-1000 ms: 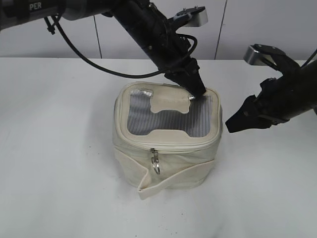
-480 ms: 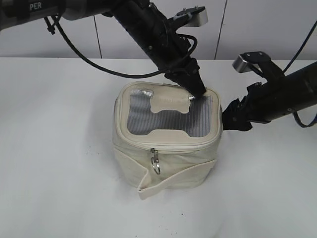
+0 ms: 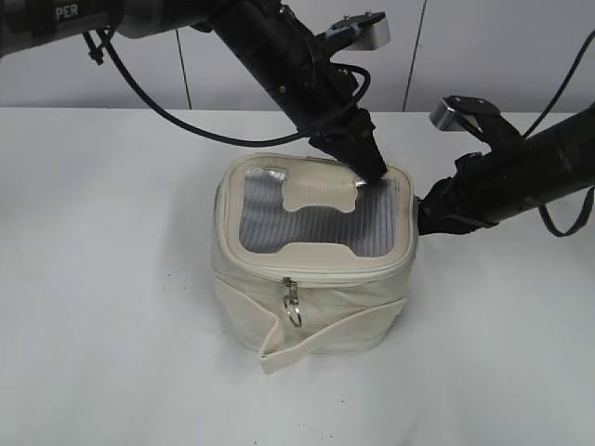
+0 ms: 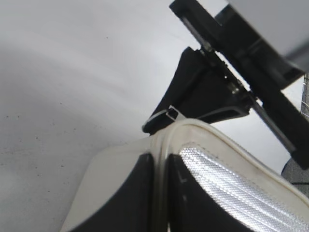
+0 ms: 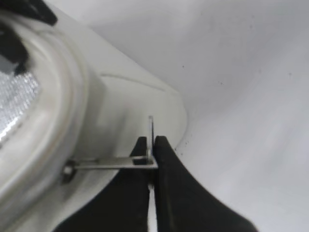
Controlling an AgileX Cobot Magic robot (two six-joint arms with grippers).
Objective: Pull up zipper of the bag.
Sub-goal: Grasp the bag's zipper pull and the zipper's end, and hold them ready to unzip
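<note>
The cream bag stands in the middle of the table, its lid holding a grey mesh window. The zipper runs round the lid rim, and one silver pull with a ring hangs at the front. My left gripper is shut on the lid rim at the back right corner, seen close in the left wrist view. My right gripper is at the bag's right side, shut on a second silver zipper pull, pinching its wire ring between the fingertips.
The loose cream strap hangs across the bag's lower front. The white table lies bare round the bag. A pale wall rises behind the table. The left arm's black cable loops above the table's back.
My right gripper has moved left from beside the bag up to its right side and onto the side zipper pull. The left gripper and the bag have stayed still.
</note>
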